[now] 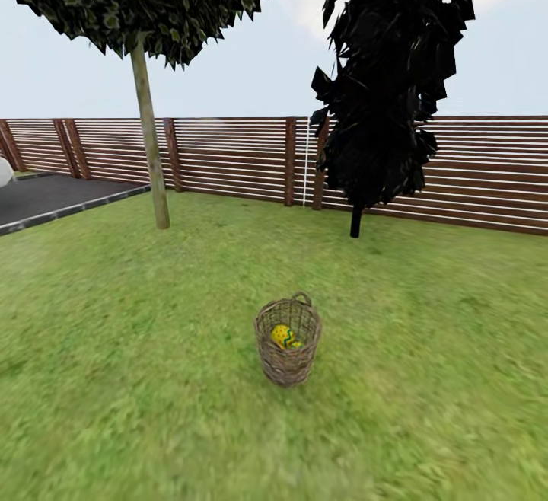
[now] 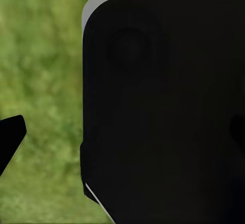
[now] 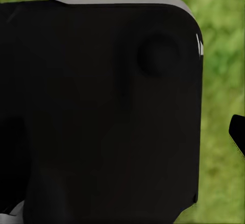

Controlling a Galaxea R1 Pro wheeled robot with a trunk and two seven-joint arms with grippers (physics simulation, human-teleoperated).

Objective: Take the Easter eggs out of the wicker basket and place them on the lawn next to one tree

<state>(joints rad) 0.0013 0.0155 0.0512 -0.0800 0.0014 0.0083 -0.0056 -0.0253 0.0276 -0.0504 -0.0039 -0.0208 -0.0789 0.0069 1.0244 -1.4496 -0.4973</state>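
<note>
The wicker basket (image 1: 288, 341) stands upright on the lawn (image 1: 152, 379), in the lower middle of the head view. Inside it I see yellow Easter eggs (image 1: 283, 336) with blue zigzag bands; the basket wall hides how many there are. The tree (image 1: 150, 143), with a pale bare trunk and a dark-green crown, rises from the grass beyond the basket, to the left. A black fingertip (image 2: 10, 140) of my left gripper shows over grass in the left wrist view. A black fingertip (image 3: 238, 132) of my right gripper shows in the right wrist view. Whether either gripper is open cannot be told.
A black columnar tree (image 1: 388, 82) stands beyond the basket to the right. A brown slatted fence (image 1: 228, 158) closes the far side of the grass. A dark paved driveway (image 1: 46, 196) lies at far left. A large black robot part (image 2: 163, 106) (image 3: 102, 112) blocks both wrist views.
</note>
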